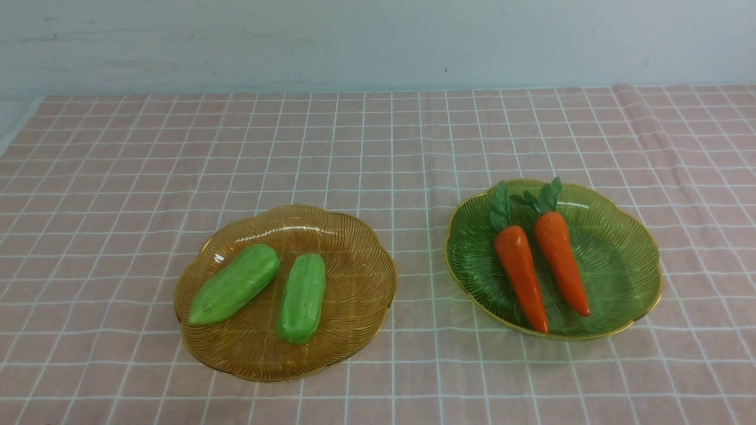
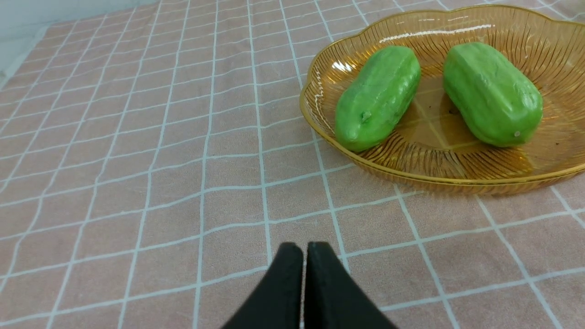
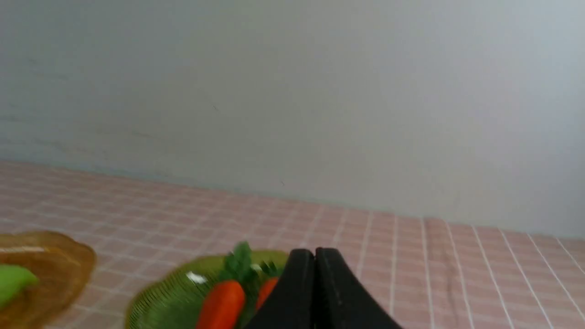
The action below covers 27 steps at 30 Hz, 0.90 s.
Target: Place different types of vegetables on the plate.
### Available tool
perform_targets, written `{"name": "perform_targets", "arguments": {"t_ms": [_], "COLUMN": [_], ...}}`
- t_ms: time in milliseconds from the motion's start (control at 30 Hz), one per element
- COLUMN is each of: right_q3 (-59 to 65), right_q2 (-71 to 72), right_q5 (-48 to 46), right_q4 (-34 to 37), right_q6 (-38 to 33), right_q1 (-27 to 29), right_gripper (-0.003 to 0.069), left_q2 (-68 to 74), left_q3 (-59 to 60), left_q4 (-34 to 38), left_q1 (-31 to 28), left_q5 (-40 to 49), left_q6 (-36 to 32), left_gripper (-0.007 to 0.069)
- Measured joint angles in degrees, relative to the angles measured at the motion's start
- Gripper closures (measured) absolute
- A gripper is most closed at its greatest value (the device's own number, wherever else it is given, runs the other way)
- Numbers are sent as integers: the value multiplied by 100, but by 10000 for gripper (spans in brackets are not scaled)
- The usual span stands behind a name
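Note:
Two light-green cucumber pieces [image 1: 234, 284] [image 1: 302, 298] lie side by side on an amber glass plate [image 1: 354, 319] at centre left. Two orange carrots [image 1: 521, 274] [image 1: 561, 260] with green leafy tops lie on a green glass plate [image 1: 620, 260] at right. Neither arm shows in the front view. My left gripper [image 2: 305, 249] is shut and empty over bare cloth, short of the amber plate [image 2: 411, 169] and its cucumbers [image 2: 377, 98] [image 2: 491, 93]. My right gripper [image 3: 315, 256] is shut and empty, with the green plate [image 3: 169, 297] and a carrot [image 3: 221, 304] just beyond it.
A pink cloth with a white grid [image 1: 378, 147] covers the table up to a pale wall [image 1: 378, 41] at the back. A strip of cloth separates the two plates. The cloth's left edge [image 1: 18, 133] shows at the far left.

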<state>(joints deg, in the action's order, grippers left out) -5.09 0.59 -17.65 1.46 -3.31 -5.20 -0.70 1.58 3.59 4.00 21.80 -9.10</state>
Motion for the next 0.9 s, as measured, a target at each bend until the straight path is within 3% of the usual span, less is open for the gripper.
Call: {"name": "perform_targets", "arguments": {"t_ms": [200,900], "right_q3": [662,662], "right_q2": [0,0], "right_q5": [-438,-499], "right_q4": [334,394], "right_q6": [114,23], "right_q1": [1204,1287], "right_gripper": [674,674], "left_q2": [0,0], "left_q3": [0,0], "left_q4": [0,0], "left_q1": [0,0], "left_q5": [0,0], "left_q6": [0,-5], "left_gripper": [628,628]}}
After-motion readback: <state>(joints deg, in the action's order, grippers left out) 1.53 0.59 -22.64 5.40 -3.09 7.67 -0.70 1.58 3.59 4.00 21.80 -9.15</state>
